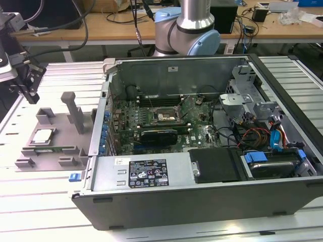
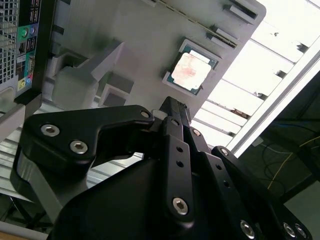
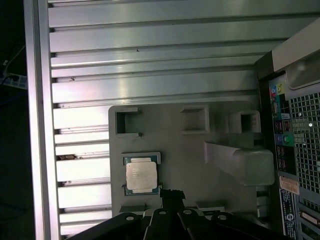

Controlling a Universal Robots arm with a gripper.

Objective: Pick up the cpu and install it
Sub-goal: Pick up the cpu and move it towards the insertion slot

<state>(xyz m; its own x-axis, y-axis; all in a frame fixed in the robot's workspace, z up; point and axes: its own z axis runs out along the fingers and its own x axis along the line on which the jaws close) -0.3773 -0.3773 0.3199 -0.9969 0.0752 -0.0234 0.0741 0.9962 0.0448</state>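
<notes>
- Jaws of black metal, studded with hex screws, stand drawn together on nothing; the gripper [image 2: 172,102] hangs above the fixture, clear of the cpu.
- The cpu [image 2: 192,71], a flat square with a dull silver lid and thin green rim, lies in a square recess of the matt grey plastic fixture [image 2: 140,40].
- The fixture, moulded with blocks and an upright post, rests on a ribbed aluminium table [image 1: 40,201], just beside the open steel computer case [image 1: 202,201], on the exterior view's left.
- Inside the case, a dark square socket [image 1: 164,116] framed in metal sits on the green board.
</notes>
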